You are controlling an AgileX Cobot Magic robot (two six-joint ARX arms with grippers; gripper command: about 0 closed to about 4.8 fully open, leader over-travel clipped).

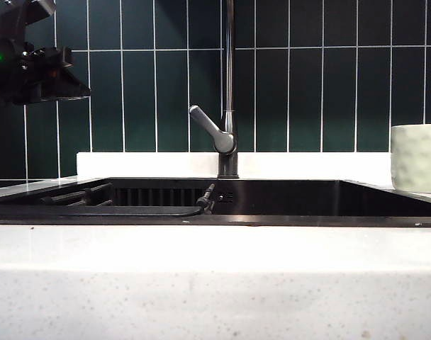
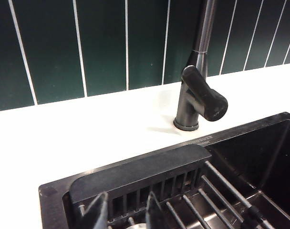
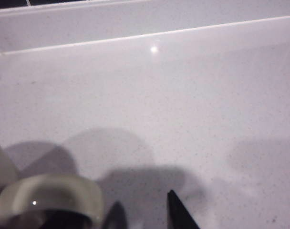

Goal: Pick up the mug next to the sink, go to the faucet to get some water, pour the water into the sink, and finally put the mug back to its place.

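Mug pickup is in hand: right claw, half-open and empty, hovers just beside it and must straddle it, while left claw, part-spread and empty, hangs over sink.

One mug – one faucet – one sink

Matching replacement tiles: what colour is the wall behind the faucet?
Dark green tiles with thin white grout, clearest in the exterior view.
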